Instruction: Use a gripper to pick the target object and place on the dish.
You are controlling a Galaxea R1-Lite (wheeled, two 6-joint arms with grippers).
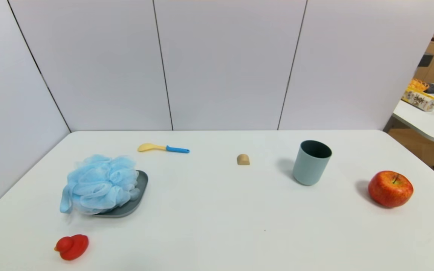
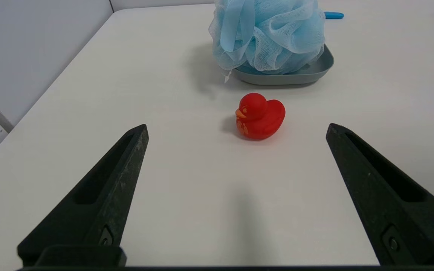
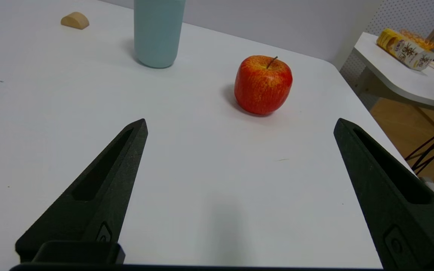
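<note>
Head view: the bath pouf (image 1: 99,184) already sits on the grey dish (image 1: 141,188) at the desk's (image 1: 217,226) left, overhanging its left edge.

Left wrist view: left end effector (image 2: 237,130) spread wide, empty; the pouf lies straight ahead, beyond the red duck (image 2: 260,116).

Right wrist view: right end effector (image 3: 239,126) wide, empty, facing the apple (image 3: 263,84).

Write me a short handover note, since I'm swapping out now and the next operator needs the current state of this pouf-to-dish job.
Left gripper: open, empty, held low over the table short of the red duck.
Right gripper: open, empty, facing the apple.
Blue pouf sits on the grey dish, overhanging its left edge, ribbon loop hanging off.
Done: pouf placed and released.
Left: apparently nothing; perhaps check the pouf stays put.
</note>
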